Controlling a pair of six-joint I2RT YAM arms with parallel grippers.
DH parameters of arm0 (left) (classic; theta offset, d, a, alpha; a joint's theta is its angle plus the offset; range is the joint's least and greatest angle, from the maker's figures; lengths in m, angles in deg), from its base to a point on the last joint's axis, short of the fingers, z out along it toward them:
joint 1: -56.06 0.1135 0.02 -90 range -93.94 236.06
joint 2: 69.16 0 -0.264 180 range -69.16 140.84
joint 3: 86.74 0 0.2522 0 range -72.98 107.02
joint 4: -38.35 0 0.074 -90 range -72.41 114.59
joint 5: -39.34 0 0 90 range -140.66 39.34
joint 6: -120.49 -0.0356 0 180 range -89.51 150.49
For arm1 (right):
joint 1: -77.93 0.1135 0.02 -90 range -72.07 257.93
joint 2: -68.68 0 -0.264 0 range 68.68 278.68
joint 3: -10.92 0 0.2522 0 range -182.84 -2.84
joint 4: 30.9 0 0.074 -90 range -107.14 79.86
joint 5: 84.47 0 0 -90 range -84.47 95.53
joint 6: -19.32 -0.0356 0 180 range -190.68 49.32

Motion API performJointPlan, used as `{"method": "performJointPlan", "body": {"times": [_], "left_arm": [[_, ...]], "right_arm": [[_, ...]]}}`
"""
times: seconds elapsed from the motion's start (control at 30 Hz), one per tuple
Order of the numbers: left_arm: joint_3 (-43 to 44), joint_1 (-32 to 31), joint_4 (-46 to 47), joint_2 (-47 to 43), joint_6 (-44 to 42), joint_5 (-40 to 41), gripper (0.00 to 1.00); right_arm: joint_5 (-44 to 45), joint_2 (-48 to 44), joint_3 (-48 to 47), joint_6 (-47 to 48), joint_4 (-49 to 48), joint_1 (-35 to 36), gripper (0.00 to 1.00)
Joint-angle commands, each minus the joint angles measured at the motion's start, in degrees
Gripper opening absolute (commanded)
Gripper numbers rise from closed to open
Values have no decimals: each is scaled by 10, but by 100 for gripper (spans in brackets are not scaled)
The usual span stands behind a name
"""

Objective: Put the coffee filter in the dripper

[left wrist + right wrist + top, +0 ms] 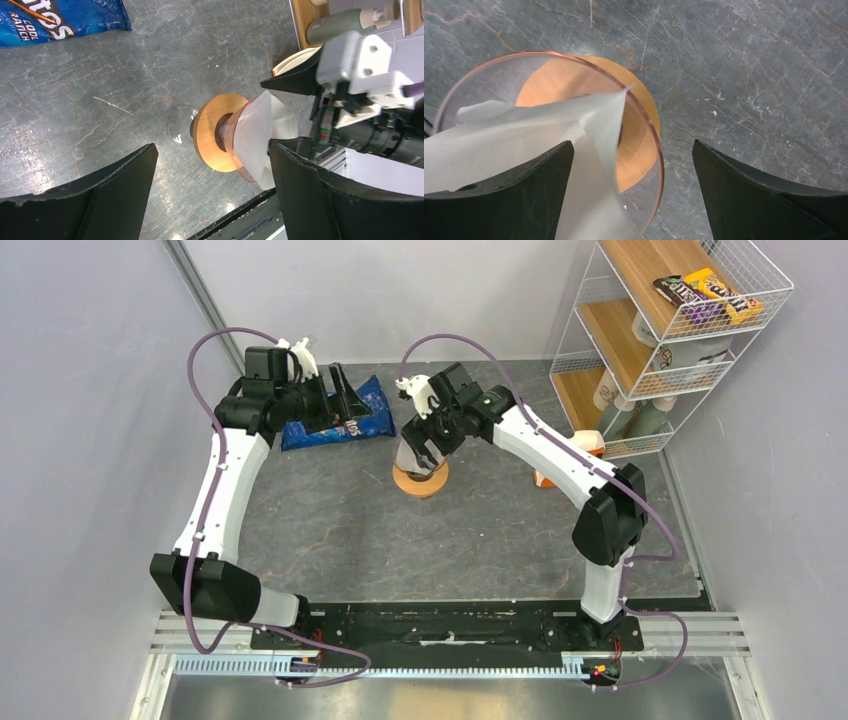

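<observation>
Grey marbled worktop (330, 530). Left claw (338, 400): spread wide, empty, by blue chip bag (372, 405). Centre: orange dripper (420, 480), coffee filter (499, 135) lying crumpled inside its clear cone. Right claw (428, 452): spread wide just over dripper, gripping nothing. Far right: wire shelf (690, 330).

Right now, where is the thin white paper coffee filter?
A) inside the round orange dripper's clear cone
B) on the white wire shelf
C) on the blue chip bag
A: the coffee filter sits inside the dripper, in its clear cone above the orange disc.
</observation>
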Motion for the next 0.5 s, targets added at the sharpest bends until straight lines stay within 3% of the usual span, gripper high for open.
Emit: {"method": "performJointPlan", "body": {"times": [0.0,0.47], "left_arm": [[0,3,22,-22,16,-16,90],[-2,6,29,-20,14,-20,91]], "right_arm": [[32,22,-26,19,2,9,97],[69,73,-80,71,86,16,97]]}}
